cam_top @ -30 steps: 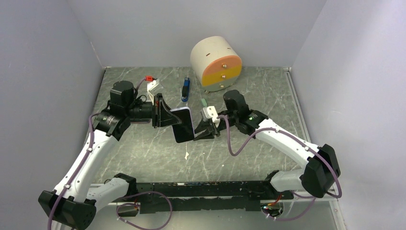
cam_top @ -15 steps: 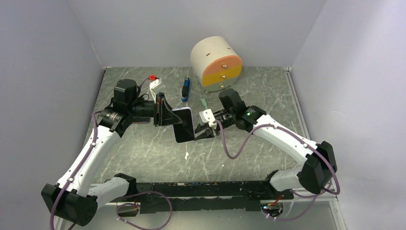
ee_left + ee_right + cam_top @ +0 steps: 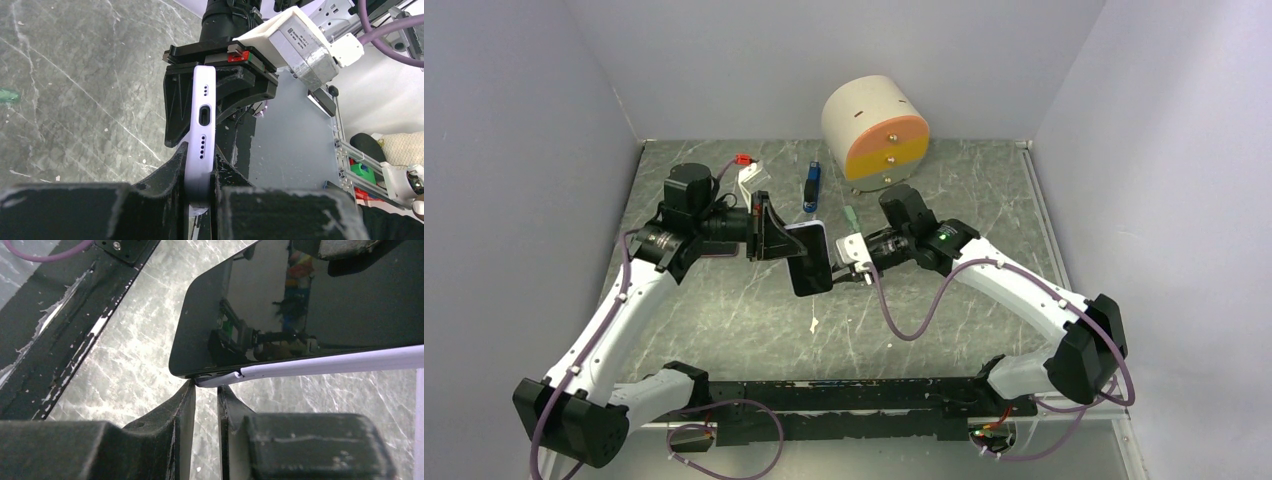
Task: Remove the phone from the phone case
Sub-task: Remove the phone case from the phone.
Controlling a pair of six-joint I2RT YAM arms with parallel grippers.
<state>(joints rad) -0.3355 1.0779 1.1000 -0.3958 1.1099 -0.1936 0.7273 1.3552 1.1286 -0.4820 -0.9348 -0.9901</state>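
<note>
- Top external view: both arms meet over the middle of the grey marbled surface (image 3: 724, 310), with the phone (image 3: 809, 262) held between them, lifted off the surface, its dark screen facing the right arm.
- The left gripper (image 3: 774, 240) is clamped on one end of the phone, one finger against the screen and one against the back.
- Left wrist view: the lilac phone case (image 3: 204, 100) shows edge-on with the charging port and speaker holes facing the camera. It is still on the phone.
- The right arm's black gripper body stands straight behind the far end of the phone.
- Right wrist view: the right gripper (image 3: 205, 386) has its jaws drawn almost together, pinching the case's lilac rim at a lower corner of the phone.
- At that corner the rim stands slightly away from the black glass. Along the rest of that edge it lies flush.
- A cream drum with an orange and yellow face (image 3: 876, 130) sits at the back of the surface.
- A small blue object (image 3: 812, 187) lies just to the left of it, apart from both arms.
</note>
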